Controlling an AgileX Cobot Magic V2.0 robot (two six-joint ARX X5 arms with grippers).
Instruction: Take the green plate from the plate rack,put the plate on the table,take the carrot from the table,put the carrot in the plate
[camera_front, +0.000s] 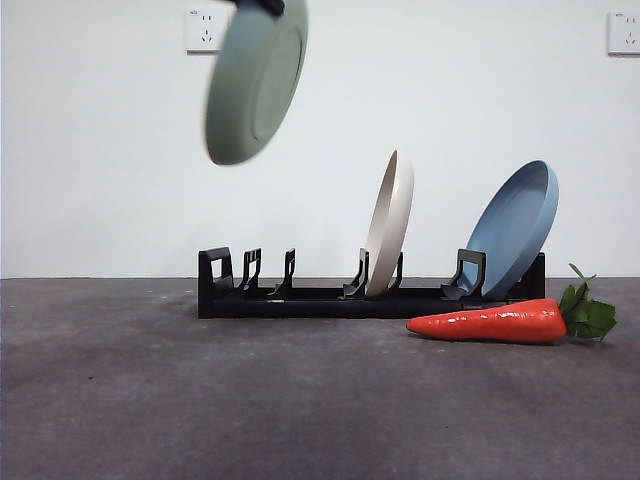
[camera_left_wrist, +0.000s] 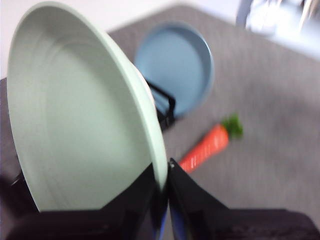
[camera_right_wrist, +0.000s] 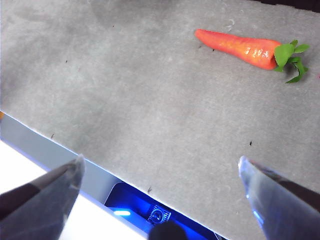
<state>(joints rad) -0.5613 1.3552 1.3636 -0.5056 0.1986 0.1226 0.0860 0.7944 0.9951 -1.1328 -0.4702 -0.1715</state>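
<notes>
The left end effector (camera_left_wrist: 161, 187) has its two black jaws closed tight on the rim of the green plate (camera_front: 255, 82), with no gap beyond the rim's thickness. In the front view the plate hangs in the air at about 11 o'clock, tilted on edge, well above the plate rack (camera_front: 300, 298) and clear of every bracket. Only a small black tip of the arm shows above it at the top edge.

The rack stands on the surface (camera_front: 200, 400) near picture centre. Its left-hand slots carry nothing. A cream plate (camera_front: 390, 222) leans upright in a middle slot, and a blue plate (camera_front: 515, 228) leans in the right-hand end slot, tilted toward 1 o'clock.

The carrot (camera_front: 490, 322) lies flat on the surface at roughly 4 o'clock in the front view, just in front of the rack's right end, tapered tip pointing left and green leaves to the right. It does not touch the rack.

The right end effector (camera_right_wrist: 160, 172) has its jaws spread wide apart and holds nothing. It hangs above bare surface near the front edge, well apart from the carrot.
</notes>
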